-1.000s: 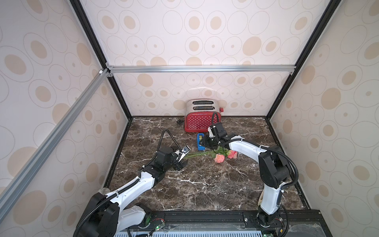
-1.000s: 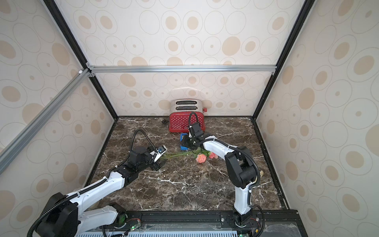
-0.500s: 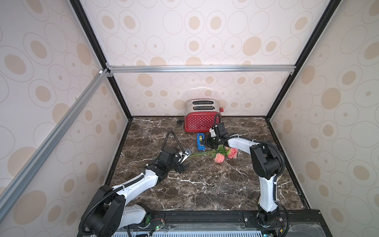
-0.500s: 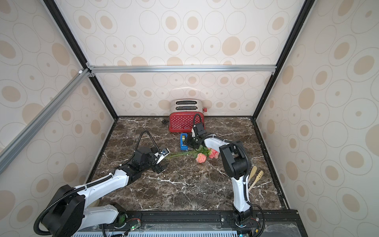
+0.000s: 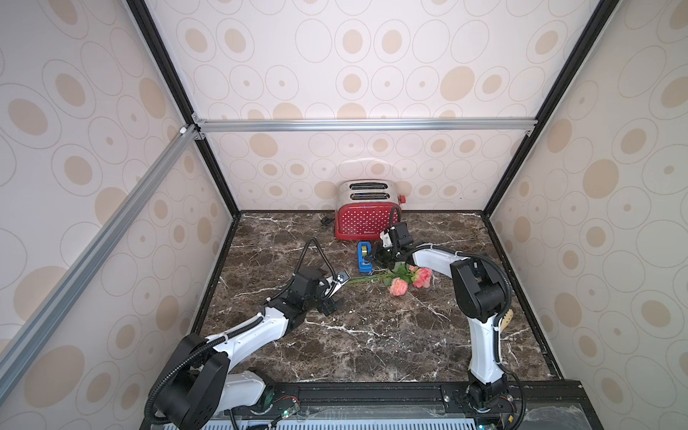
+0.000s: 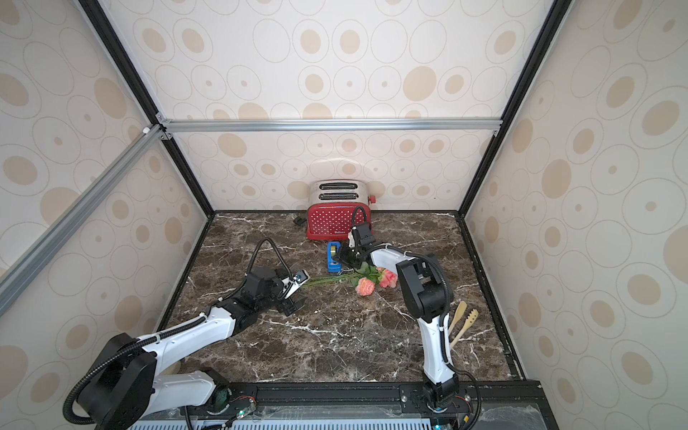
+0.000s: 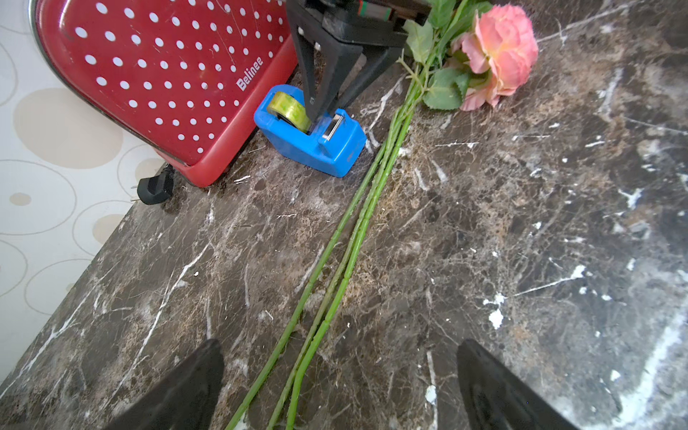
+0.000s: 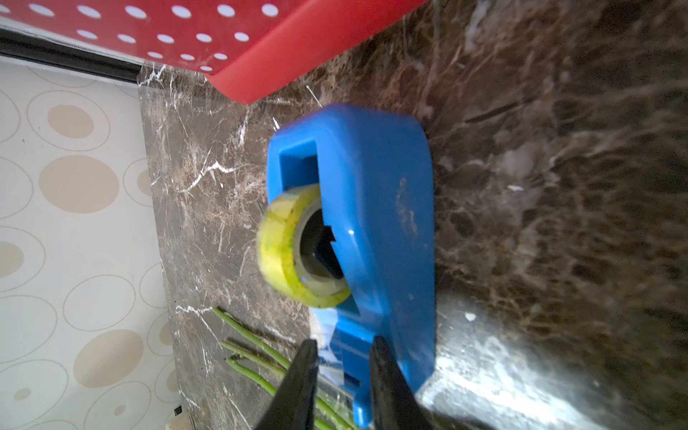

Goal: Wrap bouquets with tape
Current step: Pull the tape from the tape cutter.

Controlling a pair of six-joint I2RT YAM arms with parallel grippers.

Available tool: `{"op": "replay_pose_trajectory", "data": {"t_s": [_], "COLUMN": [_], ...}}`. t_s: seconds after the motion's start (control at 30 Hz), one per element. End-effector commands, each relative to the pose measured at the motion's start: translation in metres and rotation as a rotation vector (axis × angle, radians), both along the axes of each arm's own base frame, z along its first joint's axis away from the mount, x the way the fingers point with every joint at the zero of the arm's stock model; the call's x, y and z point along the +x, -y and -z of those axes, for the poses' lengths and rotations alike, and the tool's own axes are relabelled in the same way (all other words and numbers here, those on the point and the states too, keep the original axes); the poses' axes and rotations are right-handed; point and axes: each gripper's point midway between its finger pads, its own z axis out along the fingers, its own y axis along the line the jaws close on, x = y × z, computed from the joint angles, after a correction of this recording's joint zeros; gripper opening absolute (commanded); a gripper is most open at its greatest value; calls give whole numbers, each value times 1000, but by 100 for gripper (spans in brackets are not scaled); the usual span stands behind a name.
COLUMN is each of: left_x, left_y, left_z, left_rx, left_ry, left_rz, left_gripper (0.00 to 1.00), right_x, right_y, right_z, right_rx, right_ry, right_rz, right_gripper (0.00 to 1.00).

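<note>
While the bouquet [image 5: 389, 277] lies flat on the counter [image 5: 372, 335] near its middle, blooms to the right and stems [image 7: 353, 238] running left, the left claw [image 7: 338, 350] sits at the stems' left end. Its jaws stand wide apart with the stem ends between them, and they grip nothing. The tape [image 8: 286, 249] sits in a blue dispenser [image 5: 365, 257], just beyond the bouquet on the far side and just in front of the toaster [image 5: 363, 223]. The right claw [image 8: 344, 342] is at the dispenser's cutter end, with only a narrow gap between its jaws. It holds nothing that can be made out, and whether it touches the tape's loose end cannot be told.
</note>
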Motion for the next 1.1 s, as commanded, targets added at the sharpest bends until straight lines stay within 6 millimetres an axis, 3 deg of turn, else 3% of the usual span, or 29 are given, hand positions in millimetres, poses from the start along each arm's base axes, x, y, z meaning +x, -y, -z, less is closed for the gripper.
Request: {"op": "replay_pose_trajectory", "data": {"t_s": [0.0,0.63,1.07], "left_x": [8,7,8], "left_y": [7,7,6], "left_z": [-14,-10,-7], "left_rx": [6,23,43], "left_ry": [43,36,37], "left_rz": [21,26,28], "left_gripper": [98,99,99], "right_x": [-1,-12,-15], "right_y": [-11,-16,-14], "right_z": [3,22,18], "right_rx": [47,42,42], "right_ry": [-23,-100,-99], "right_rz": [-33,-83,-86], "right_gripper": [23,20,16]}}
